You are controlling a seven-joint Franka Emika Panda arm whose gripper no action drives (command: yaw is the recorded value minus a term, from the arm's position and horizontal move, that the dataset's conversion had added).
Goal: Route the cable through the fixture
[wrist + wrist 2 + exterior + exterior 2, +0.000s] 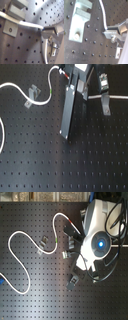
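Gripping the cable (104, 21), apparently, the claw (108, 33) is mostly hidden under the arm (97, 239) in both exterior views.

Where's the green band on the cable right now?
In the first exterior view the green band sits on the cable near the top, between the small metal fixture on its left and the arm on its right.

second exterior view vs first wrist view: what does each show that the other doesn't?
Only the second exterior view: the cable's whole winding run, its green band and red band, and the arm's body.
Only the first wrist view: the gripper closed on the cable's end, and the cable running down beside a large metal fixture.
Both: the white cable, metal fixtures and the black perforated board.
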